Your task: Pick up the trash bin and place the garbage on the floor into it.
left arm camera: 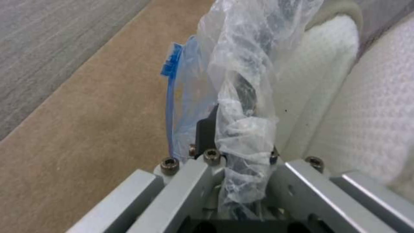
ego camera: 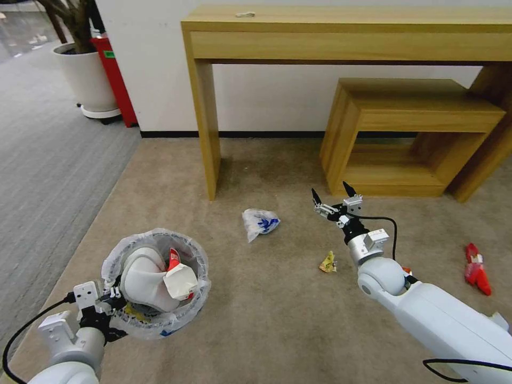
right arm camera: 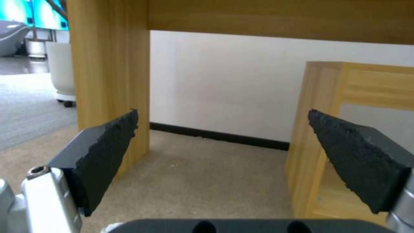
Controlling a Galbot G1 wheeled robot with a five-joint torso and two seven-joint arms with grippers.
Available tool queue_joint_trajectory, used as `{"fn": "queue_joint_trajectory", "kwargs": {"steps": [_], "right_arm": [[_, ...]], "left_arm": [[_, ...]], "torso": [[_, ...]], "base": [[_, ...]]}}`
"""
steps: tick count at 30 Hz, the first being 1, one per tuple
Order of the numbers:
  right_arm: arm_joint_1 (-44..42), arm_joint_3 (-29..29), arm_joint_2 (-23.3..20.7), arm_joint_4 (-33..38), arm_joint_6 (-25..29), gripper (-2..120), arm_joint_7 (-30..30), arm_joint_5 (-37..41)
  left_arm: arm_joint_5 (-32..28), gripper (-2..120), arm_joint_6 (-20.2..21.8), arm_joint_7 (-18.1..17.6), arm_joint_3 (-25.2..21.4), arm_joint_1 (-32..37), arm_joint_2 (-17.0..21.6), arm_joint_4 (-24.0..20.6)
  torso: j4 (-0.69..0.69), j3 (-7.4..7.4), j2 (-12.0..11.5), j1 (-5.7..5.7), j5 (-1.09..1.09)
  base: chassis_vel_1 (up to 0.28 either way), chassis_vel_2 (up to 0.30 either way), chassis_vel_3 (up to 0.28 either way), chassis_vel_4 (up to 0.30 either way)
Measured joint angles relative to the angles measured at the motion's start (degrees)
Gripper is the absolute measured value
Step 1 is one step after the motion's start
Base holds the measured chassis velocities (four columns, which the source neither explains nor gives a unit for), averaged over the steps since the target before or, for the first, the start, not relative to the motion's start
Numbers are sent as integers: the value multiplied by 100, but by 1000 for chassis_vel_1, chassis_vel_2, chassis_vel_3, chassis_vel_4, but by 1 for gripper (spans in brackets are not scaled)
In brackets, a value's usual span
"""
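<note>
Bin held at the left, partly filled; loose rubbish remains on the carpet.

The floor carries the trash bin near its left edge, beside the grey carpet; the left gripper is clenched on the bin's bagged rim, with a white slipper and a crushed cup inside. The right gripper hangs empty with fingers spread, above open carpet before the low wooden bench. The blue-and-white bag, red wrapper and yellow wrapper lie well apart. Advised: lower straight onto one item, pinch the crumpled bulk, keep the bin level.
</note>
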Motion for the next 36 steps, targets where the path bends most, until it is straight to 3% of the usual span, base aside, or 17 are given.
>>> {"fn": "queue_joint_trajectory", "kwargs": {"steps": [36], "right_arm": [[-89,58,-79,55,198,100,-248,-134]], "left_arm": [[-199,0,210,-153,-197,45,42,-48]], "torso": [[0,0,0,0,0]], "base": [[-6,-7,-9,-6]]}}
